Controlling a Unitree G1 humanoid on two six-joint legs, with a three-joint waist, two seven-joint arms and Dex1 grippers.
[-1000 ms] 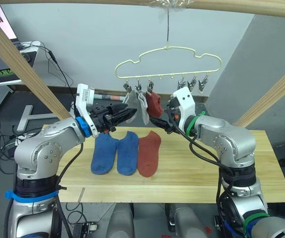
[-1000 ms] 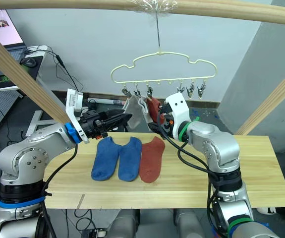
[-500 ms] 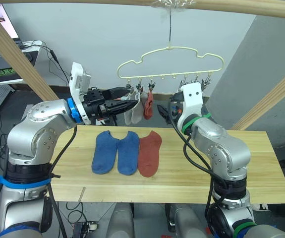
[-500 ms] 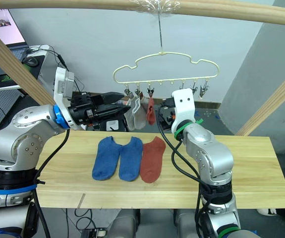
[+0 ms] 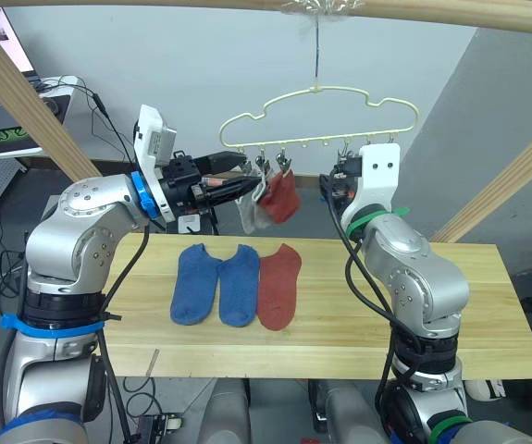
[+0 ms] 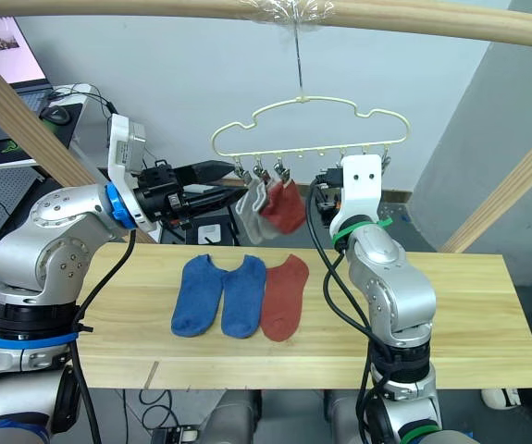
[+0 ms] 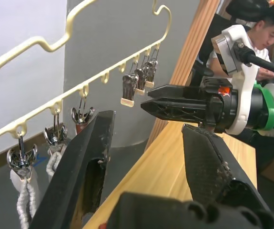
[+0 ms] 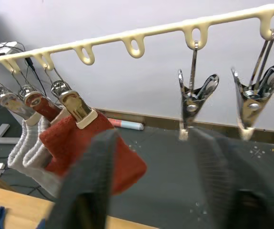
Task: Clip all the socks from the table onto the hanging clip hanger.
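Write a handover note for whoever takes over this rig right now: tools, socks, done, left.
Left tool: open, empty, raised beside the hung socks.
Right tool: open, empty, just under the clip hanger.
Done: two grey socks and one red sock are clipped on.
Left: two blue socks and a red sock lie side by side on the table; spare clips hang free.

Left arm: raised, elbow bent, forearm level and reaching inward above the left part of the table's far edge. Left gripper: two black fingers spread apart, nothing between them.

Right arm: upper arm upright, forearm raised steeply above the far edge near its middle. Right gripper: fingers parted in the wrist view, empty, pointing toward the clip hanger.
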